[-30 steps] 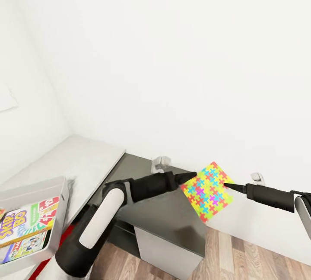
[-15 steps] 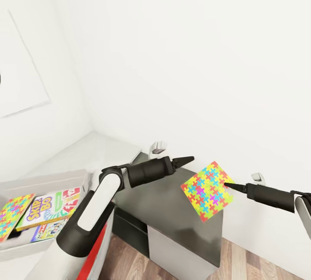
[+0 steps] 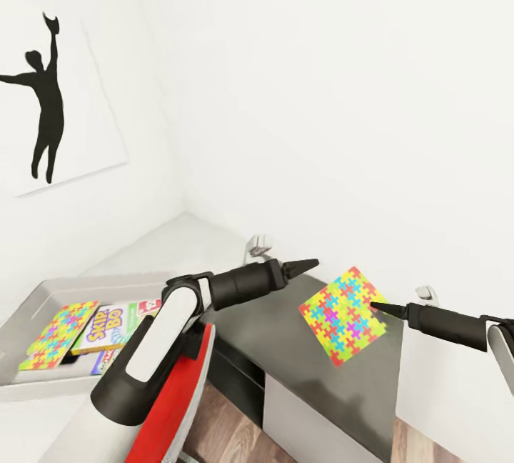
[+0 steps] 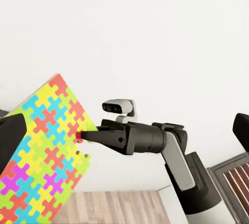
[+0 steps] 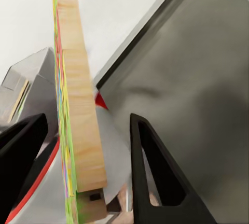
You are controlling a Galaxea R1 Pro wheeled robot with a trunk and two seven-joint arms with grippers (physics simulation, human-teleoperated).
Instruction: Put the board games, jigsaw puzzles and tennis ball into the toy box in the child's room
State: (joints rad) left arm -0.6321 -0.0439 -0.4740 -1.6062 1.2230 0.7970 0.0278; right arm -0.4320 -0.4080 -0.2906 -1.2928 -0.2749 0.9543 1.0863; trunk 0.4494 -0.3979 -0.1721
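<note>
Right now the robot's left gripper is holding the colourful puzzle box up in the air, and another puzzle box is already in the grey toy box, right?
Not quite. The right gripper holds the puzzle box; the head view shows the left gripper apart from it. Another puzzle box does lie in the toy box.

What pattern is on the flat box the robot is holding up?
The jigsaw puzzle has interlocking yellow, blue, pink, green and red pieces, clearest in the left wrist view.

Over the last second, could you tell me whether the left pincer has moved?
Yes. Against the jigsaw puzzle, steady in the right pincer, the left pincer has lifted off its edge and now stands apart, slightly higher.
</note>
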